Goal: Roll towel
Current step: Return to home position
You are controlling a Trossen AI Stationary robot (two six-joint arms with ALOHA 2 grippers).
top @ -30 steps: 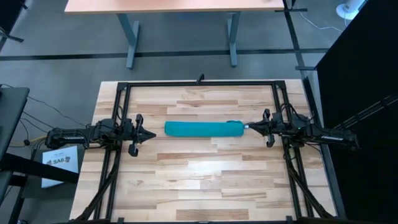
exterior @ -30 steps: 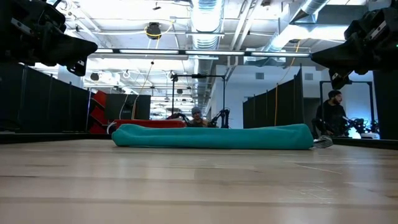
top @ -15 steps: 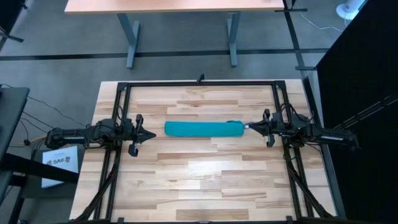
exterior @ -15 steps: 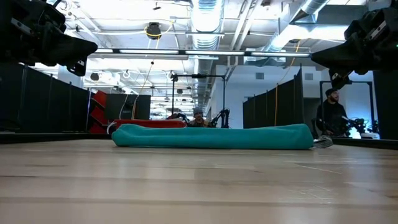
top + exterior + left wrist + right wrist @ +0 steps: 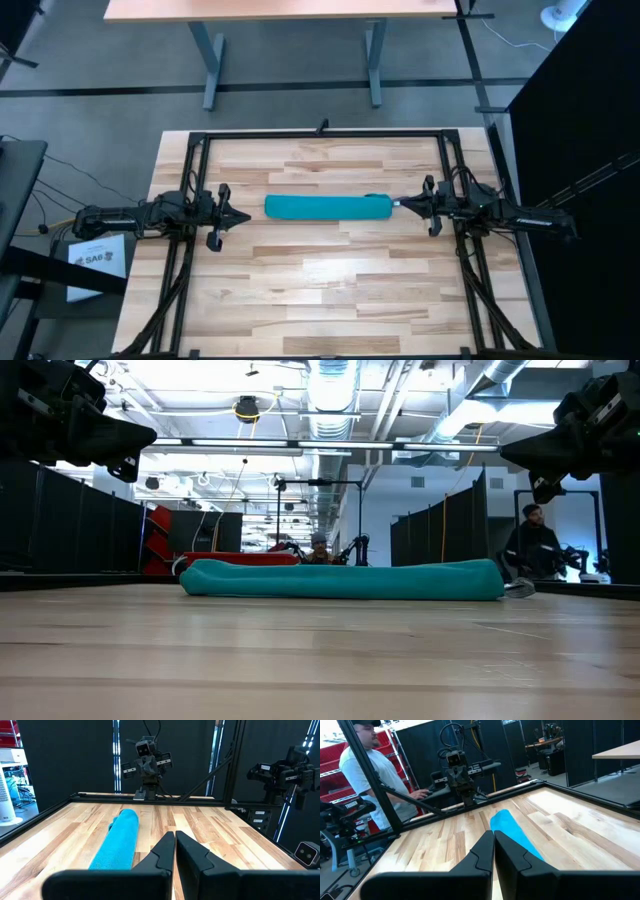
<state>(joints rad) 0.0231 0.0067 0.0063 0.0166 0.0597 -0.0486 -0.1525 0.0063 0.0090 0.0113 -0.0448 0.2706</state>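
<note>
Teal towel (image 5: 327,207) lies rolled; its layers cannot be seen.

A robotics lab in a large industrial hall: bare ceiling ducts (image 5: 330,385), black partitions (image 5: 440,525), red shelves (image 5: 160,540), other robot rigs (image 5: 280,772), a person (image 5: 530,545) far right.
</note>
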